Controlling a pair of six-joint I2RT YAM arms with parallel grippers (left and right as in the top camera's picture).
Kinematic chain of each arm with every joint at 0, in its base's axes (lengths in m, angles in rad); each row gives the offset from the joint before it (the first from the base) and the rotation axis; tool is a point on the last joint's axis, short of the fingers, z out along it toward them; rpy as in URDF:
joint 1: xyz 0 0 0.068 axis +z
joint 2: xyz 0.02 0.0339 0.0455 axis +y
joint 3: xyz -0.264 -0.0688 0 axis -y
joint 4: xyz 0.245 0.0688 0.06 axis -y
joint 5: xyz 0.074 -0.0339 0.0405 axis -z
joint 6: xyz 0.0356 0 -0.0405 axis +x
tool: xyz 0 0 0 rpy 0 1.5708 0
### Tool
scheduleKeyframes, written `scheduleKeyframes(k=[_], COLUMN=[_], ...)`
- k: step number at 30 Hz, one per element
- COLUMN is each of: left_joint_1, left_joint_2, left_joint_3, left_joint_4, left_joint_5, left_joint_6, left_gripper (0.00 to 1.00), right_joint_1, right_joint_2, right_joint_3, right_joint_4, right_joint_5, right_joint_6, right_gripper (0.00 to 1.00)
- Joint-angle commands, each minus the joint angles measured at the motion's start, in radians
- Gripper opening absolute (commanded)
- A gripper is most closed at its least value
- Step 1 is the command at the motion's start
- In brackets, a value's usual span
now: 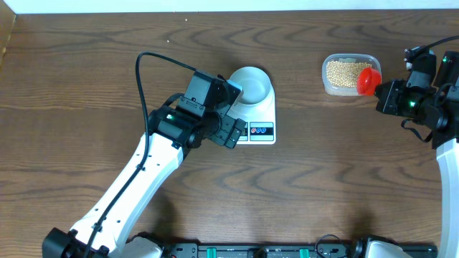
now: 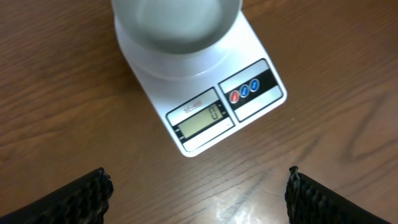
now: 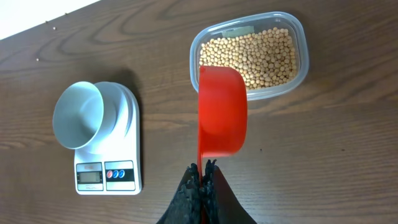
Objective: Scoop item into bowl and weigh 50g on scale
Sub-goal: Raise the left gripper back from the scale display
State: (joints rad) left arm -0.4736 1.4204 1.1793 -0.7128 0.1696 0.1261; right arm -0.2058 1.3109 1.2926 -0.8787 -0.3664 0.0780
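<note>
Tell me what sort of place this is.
Probably a robotics lab bench, not a kitchen: white robot arms work at a wood-grain table holding a digital scale, a bowl and a tub of beans.

In the left wrist view the bowl [image 2: 177, 28] ran off the 12 o'clock edge, with only its near part showing. The left gripper [image 2: 198, 183] was cut by the 6 o'clock edge, so only two fingertips [image 2: 81, 199] showed, at 7 and 5 o'clock. The print above the screen [image 2: 202, 118] of the scale [image 2: 205, 74] was too blurred to read.

Overhead, that gripper covered the scale's 8 o'clock corner and at least part of its screen. The right arm [image 1: 445, 154] ran off the 3 o'clock edge.

In the right wrist view the handle of the red scoop [image 3: 222, 112] was lost between the closed fingers of the right gripper [image 3: 202, 171], which were themselves cut off at 6 o'clock. The scoop hid the 7 o'clock rim of the tub [image 3: 298, 37] and some of the beans [image 3: 267, 56].
</note>
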Motion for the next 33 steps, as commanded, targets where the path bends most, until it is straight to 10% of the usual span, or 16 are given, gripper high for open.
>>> scheduleKeyframes(k=[1,33], left_joint_1=[0.004,0.004], left_joint_2=[-0.001,-0.001], left_joint_3=[0.005,0.005], left_joint_4=[-0.001,-0.002], left_joint_5=[-0.05,-0.05], left_joint_6=[0.012,0.011], left_gripper=[0.91,0.91], right_joint_1=[-0.002,-0.002], right_joint_2=[-0.001,-0.001], right_joint_3=[0.016,0.016], right_joint_4=[-0.006,-0.013], right_joint_5=[-0.01,-0.01], right_joint_6=[-0.005,-0.005], right_gripper=[0.01,0.01])
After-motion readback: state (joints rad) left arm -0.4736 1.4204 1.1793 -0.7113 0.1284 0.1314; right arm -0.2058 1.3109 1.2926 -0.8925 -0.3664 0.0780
